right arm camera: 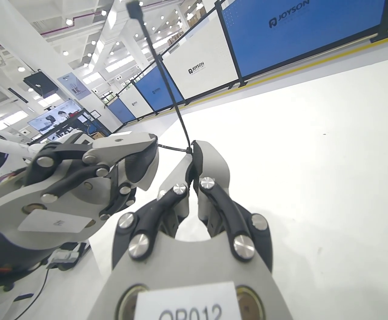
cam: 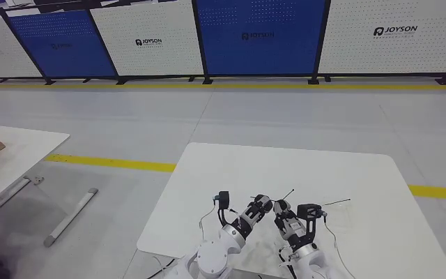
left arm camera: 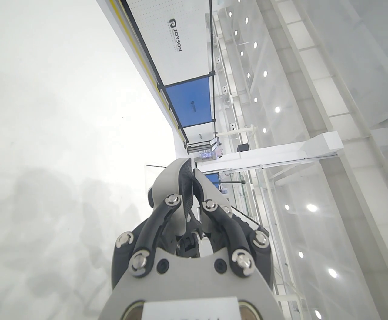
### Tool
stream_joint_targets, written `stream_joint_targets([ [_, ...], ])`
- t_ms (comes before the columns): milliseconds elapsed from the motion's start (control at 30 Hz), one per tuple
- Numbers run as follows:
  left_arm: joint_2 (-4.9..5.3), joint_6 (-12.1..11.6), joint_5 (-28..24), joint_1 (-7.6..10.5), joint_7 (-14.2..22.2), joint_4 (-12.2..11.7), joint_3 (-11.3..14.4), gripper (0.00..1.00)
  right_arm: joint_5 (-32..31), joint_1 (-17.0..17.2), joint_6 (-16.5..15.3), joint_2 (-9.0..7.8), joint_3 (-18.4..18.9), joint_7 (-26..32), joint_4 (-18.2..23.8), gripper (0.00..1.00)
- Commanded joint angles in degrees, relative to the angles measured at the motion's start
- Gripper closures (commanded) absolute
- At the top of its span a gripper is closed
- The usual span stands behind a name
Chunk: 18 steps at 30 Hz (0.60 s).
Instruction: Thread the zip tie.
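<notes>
A thin black zip tie (right arm camera: 169,91) runs between both grippers above the white table (cam: 293,167). My right gripper (right arm camera: 194,148) is shut on the strap. From there the strap rises to its square head (right arm camera: 132,6). A short stretch runs sideways to my left gripper (right arm camera: 153,142), which is shut on that end. In the left wrist view, the left gripper (left arm camera: 191,165) has its pads pressed together on a dark strip of the zip tie (left arm camera: 192,185). From above, the left gripper (cam: 265,203) and right gripper (cam: 281,206) sit close together near the middle of the table, the zip tie (cam: 288,194) sticking up from them.
The table top beyond the grippers is white, bare but for another thin black tie to the right. A second white table (cam: 28,150) stands off to the left across the floor. Blue and white partition panels (cam: 258,35) line the back, behind a yellow floor line (cam: 111,162).
</notes>
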<state>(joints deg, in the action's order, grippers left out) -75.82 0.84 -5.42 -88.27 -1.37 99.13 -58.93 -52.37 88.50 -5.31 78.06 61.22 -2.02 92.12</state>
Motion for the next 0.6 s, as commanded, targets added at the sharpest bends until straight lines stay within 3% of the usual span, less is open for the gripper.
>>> stream_joint_targets([
  [0, 0.01, -0.3, -0.3, -0.05, 0.2, 0.1, -0.1, 1.0, 0.0, -0.1, 0.1, 0.01, 0.0, 0.1, 0.0, 1.0],
  [567, 0.31, -4.4, -1.8, -0.9, 2.3, 0.9, -0.7, 1.0, 0.0, -1.0, 0.2, 0.19, -0.6, 0.4, -1.5, 1.0],
])
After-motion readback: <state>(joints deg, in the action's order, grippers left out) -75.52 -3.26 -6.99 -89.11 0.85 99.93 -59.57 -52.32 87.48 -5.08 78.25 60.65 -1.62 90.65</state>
